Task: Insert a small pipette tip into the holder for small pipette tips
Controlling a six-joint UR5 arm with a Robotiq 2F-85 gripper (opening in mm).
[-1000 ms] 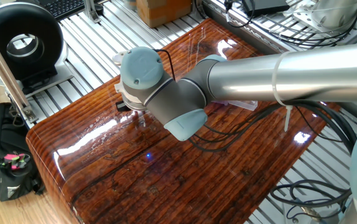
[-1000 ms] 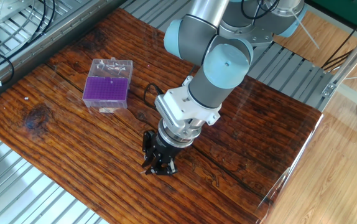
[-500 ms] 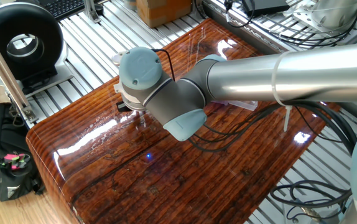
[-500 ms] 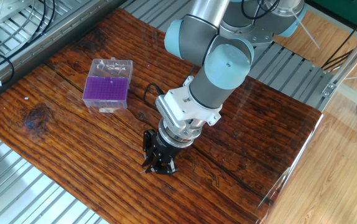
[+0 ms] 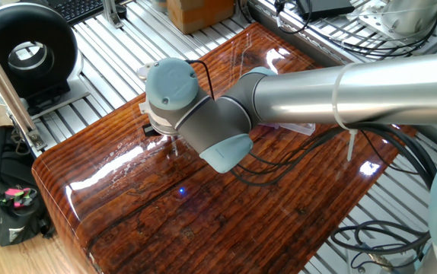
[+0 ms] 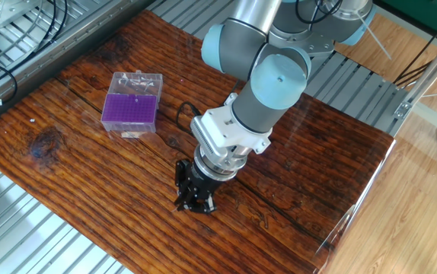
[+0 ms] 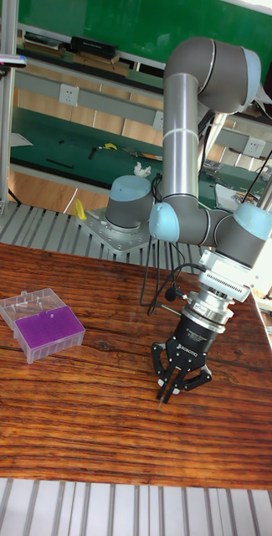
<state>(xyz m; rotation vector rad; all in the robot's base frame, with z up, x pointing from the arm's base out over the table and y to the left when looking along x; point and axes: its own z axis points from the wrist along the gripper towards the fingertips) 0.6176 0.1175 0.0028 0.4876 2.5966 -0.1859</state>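
Setting: a glossy wooden table (image 6: pixel 66 183) on a ribbed aluminium bench, with one grey UR5 arm (image 7: pixel 182 126) reaching over it.

Gripper: the black two-finger gripper (image 7: pixel 167 391) points down at a slant, its tips just above the wood, well toward the near edge in the tall fixed view.

Jaws: drawn close together. A thin pale sliver shows at the tips in the tall fixed view, which may be a small pipette tip held at a slant, but it is too small to be sure.

Holder: the holder for small pipette tips (image 6: pixel 131 109) lies flat on the table, a purple block with a grid of holes, joined to a clear plastic box part (image 7: pixel 23 305).

Key relation: the holder is well apart from the gripper. In the tall fixed view it lies to the left and slightly farther back. In the other fixed view (image 6: pixel 194 199) it lies up and to the left of the gripper. Its long axis runs diagonally across the table.

Likely next move: lift, travel sideways across the wood to stand over the purple grid, then descend straight into one hole.

Risk: the holes are tiny, so a slight offset or tilt would miss.
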